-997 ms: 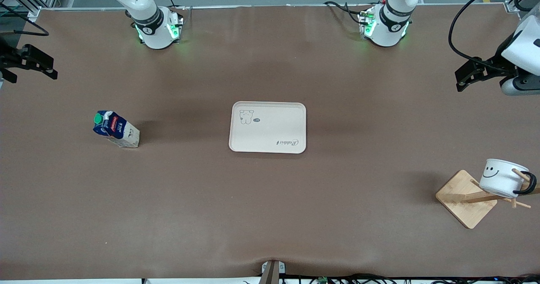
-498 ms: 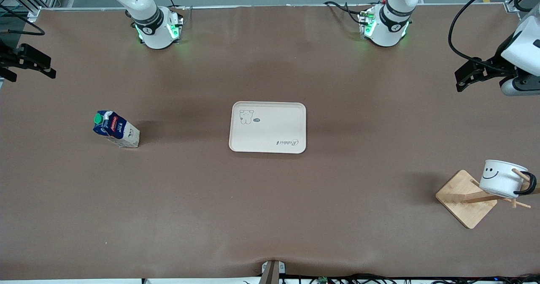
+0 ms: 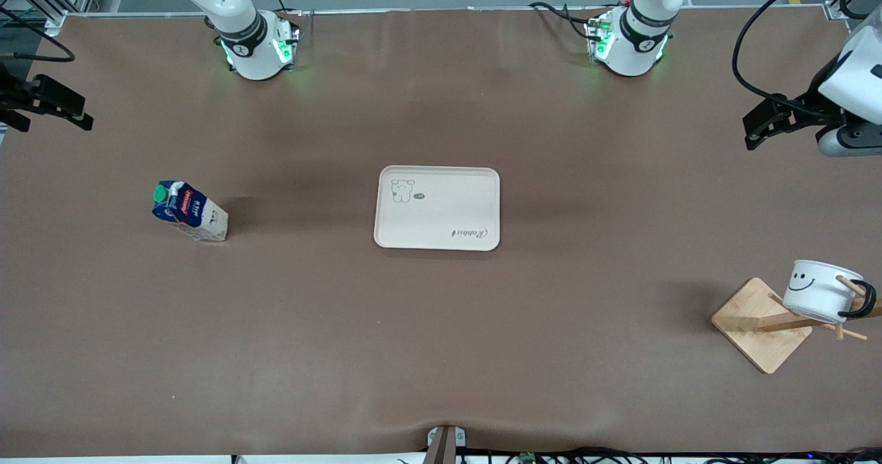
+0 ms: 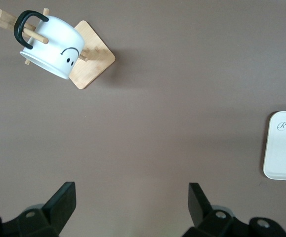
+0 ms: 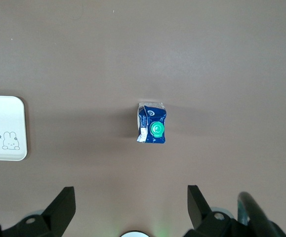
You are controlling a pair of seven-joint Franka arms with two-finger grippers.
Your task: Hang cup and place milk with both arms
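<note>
The white cup point(image 3: 820, 291) with a smiley face hangs by its black handle on a peg of the wooden rack point(image 3: 761, 323), at the left arm's end of the table. It also shows in the left wrist view point(image 4: 54, 47). The milk point(image 3: 189, 210) stands on the table toward the right arm's end, its green cap up, and also shows in the right wrist view point(image 5: 151, 129). My left gripper point(image 3: 765, 127) is open and empty over the table's edge at the left arm's end. My right gripper point(image 3: 55, 109) is open and empty over the table's edge at the right arm's end.
A cream tray point(image 3: 437, 207) with a rabbit drawing lies in the middle of the table, between the milk and the rack. Its edge shows in both wrist views. The brown table top point(image 3: 441, 347) spreads around it.
The right gripper has stayed still at the table's edge. The cup, the milk and the left gripper have not moved.
</note>
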